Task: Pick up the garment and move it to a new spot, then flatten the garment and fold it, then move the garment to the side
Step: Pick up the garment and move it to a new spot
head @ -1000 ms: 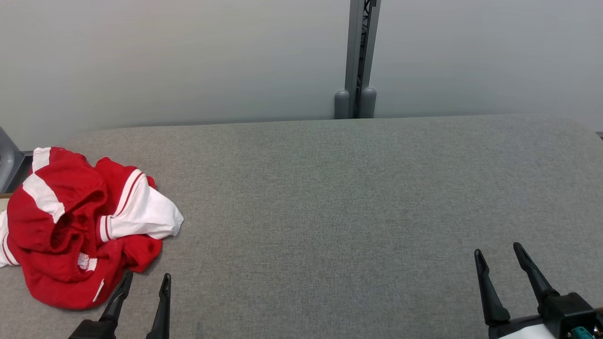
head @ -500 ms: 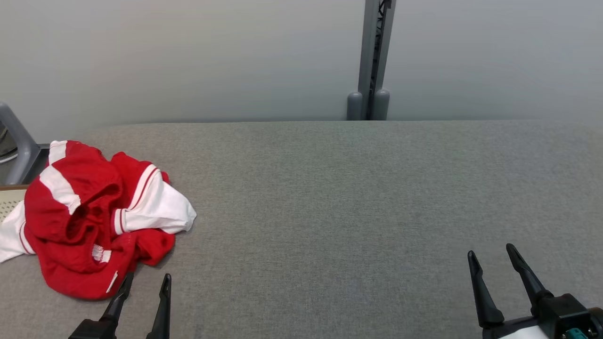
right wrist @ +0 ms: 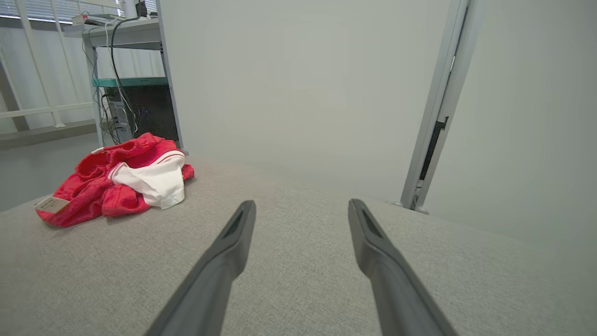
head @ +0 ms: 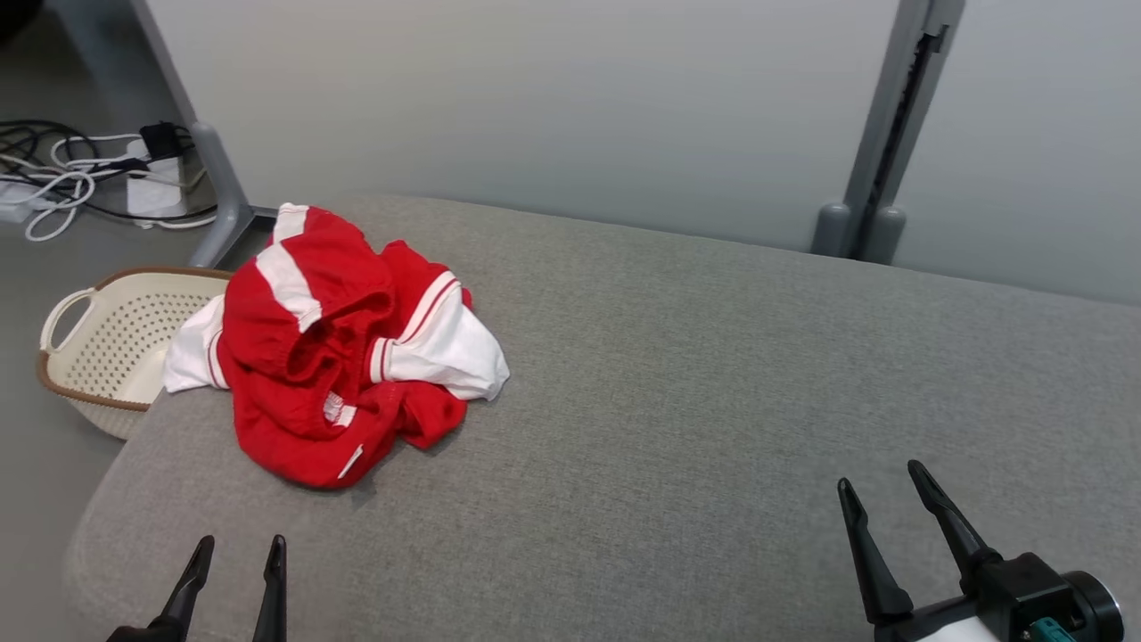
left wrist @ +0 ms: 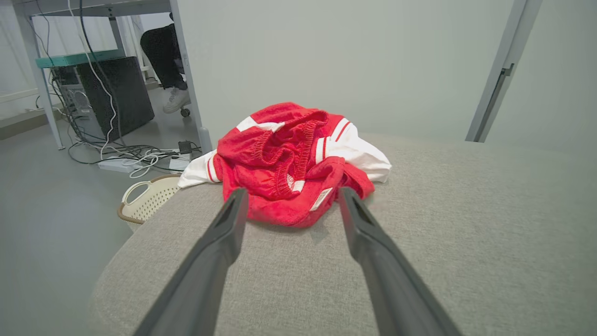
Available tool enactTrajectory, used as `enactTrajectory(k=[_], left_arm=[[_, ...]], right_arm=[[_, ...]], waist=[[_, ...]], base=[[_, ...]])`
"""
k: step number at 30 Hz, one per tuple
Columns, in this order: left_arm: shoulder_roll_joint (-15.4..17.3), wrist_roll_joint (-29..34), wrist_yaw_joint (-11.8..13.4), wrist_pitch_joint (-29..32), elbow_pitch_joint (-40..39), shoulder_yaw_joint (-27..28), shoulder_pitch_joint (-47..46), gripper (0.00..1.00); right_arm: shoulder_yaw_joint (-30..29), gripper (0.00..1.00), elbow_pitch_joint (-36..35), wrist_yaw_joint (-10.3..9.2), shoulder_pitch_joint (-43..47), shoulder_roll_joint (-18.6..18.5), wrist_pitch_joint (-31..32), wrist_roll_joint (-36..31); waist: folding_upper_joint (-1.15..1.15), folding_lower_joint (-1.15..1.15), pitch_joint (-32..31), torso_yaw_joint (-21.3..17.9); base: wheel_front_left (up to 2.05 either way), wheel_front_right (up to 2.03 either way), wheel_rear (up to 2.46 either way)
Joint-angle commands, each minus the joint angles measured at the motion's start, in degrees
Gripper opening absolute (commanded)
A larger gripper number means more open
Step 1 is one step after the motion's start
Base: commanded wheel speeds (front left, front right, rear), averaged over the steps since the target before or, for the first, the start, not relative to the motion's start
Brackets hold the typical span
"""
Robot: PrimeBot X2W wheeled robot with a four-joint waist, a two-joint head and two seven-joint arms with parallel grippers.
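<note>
A crumpled red and white garment (head: 334,357) lies in a heap near the left end of the grey padded table (head: 677,383); one white sleeve hangs over the table's left edge. My left gripper (head: 236,555) is open at the lower left, short of the heap, with nothing between its fingers. In the left wrist view the garment (left wrist: 289,158) sits just beyond the open left gripper (left wrist: 290,196). My right gripper (head: 878,486) is open at the lower right, far from the cloth. The right wrist view has the garment (right wrist: 121,179) at far left, well away from the open right gripper (right wrist: 301,210).
A cream perforated basket (head: 107,343) stands on the floor beside the table's left end. Cables and a power strip (head: 80,174) lie on the floor behind it. A grey partition wall with an upright post (head: 878,134) runs behind the table. A person's foot (left wrist: 175,100) shows beyond a desk.
The head camera has turned left, bringing the basket, floor cables and table's left end into view. Both grippers stay open and keep about the same places in the picture.
</note>
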Motion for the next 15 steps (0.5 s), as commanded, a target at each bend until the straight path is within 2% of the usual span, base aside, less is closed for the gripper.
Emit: enactTrajectory(k=[1,10,15], left_arm=[[0.2,-0.1,-0.1,-0.1,-0.2,0.4,0.2,1.0],[-0.7,-1.3,-0.1,-0.1,-0.5,2.0,-1.9,1.0],[1.2,-3.2,-0.1,-0.1,3.4,-1.8,-9.8,1.0]], right_arm=[[0.1,1.0,0.1,0.11,-0.3,-0.4,-0.3,0.1],[1.6,1.0,0.1,0.11,-0.9,-0.4,-0.3,-0.3],[1.6,1.0,-0.2,0.11,-2.9,-0.4,-0.3,-1.8]], waist=[[0.0,0.0,0.1,1.7],[0.0,0.0,1.9,1.4],[0.0,0.0,6.7,-0.3]], base=[[0.0,0.0,0.0],[0.0,0.0,0.0],[0.0,0.0,0.0]])
